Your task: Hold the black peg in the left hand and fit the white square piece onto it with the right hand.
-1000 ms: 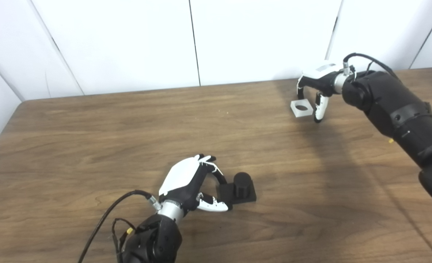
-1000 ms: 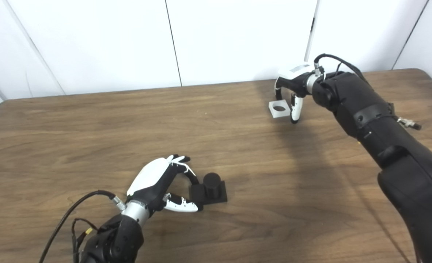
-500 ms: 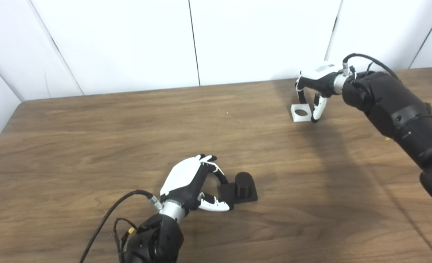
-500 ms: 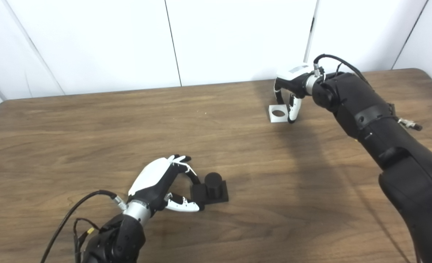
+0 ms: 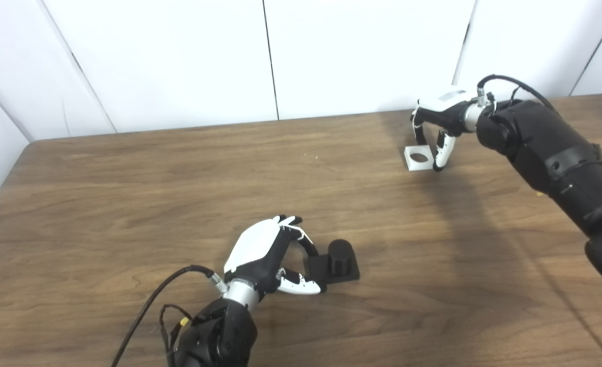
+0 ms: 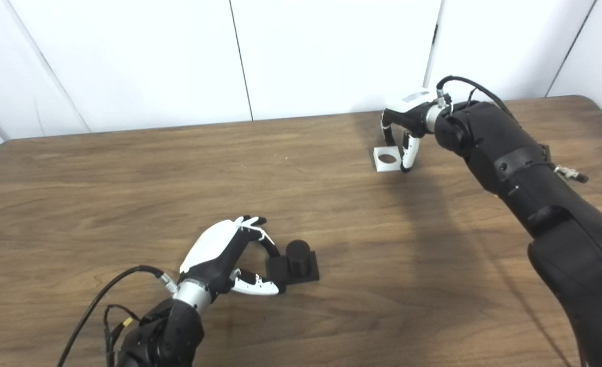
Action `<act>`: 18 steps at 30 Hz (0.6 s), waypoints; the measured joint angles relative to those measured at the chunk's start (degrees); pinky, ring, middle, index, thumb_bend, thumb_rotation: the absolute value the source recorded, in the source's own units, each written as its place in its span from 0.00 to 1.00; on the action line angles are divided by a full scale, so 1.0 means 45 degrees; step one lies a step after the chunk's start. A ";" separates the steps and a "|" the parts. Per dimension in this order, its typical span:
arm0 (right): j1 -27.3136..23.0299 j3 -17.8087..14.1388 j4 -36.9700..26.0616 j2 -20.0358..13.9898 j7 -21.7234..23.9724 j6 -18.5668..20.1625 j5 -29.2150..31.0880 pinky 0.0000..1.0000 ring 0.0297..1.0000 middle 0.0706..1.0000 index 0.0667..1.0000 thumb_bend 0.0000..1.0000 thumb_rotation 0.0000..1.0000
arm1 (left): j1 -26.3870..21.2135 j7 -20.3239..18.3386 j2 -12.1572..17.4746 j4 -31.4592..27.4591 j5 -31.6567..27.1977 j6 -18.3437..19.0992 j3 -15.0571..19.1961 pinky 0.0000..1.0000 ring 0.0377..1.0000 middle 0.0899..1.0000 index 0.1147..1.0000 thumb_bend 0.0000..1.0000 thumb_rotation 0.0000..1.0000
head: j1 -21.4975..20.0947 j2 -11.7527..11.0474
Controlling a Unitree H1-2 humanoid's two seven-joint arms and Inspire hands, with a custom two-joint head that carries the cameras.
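Lighting: bright, even, diffuse | Walls (image 5: 179,61): near overexposed white, no detail | Shadows: broad soft band across table (image 5: 102,204) under right arm (image 5: 550,153), running toward near edge; small dark one by black peg (image 5: 339,256) | Glare: faint sheen on wood | Sharpness: slightly soft overall | Distortion: mild at edges

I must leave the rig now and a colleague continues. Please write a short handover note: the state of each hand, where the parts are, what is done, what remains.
Left hand: fingers curled around the base edge of the black peg, which rests on the table near the front.
Right hand: at the far right, fingers and thumb pinching the white square piece, which seems to stand on the table.
Done: both parts reached.
Left: lift both, bring them together, fit the piece's hole over the peg.
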 measured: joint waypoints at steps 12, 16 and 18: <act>-0.0039 0.0004 0.0010 0.0011 0.0444 0.0087 -0.0005 1.00 1.00 0.90 0.65 0.95 0.15 | -0.0002 0.0022 0.0045 0.0002 0.0005 -0.0002 -0.0025 1.00 1.00 0.93 0.48 0.47 0.34 | 0.0020 -0.0020; -0.0040 0.0003 0.0017 0.0025 0.0529 0.0114 -0.0035 1.00 1.00 0.91 0.67 1.00 0.17 | -0.0001 0.0016 0.0076 0.0060 0.0220 -0.0017 -0.0081 1.00 1.00 0.94 0.50 0.46 0.39 | -0.0020 -0.0020; -0.0042 0.0003 0.0015 0.0025 0.0582 0.0139 -0.0053 1.00 1.00 0.91 0.68 1.00 0.19 | -0.0001 0.0002 0.0083 0.0060 0.0243 -0.0018 -0.0075 1.00 1.00 0.94 0.50 0.46 0.40 | -0.0020 -0.0020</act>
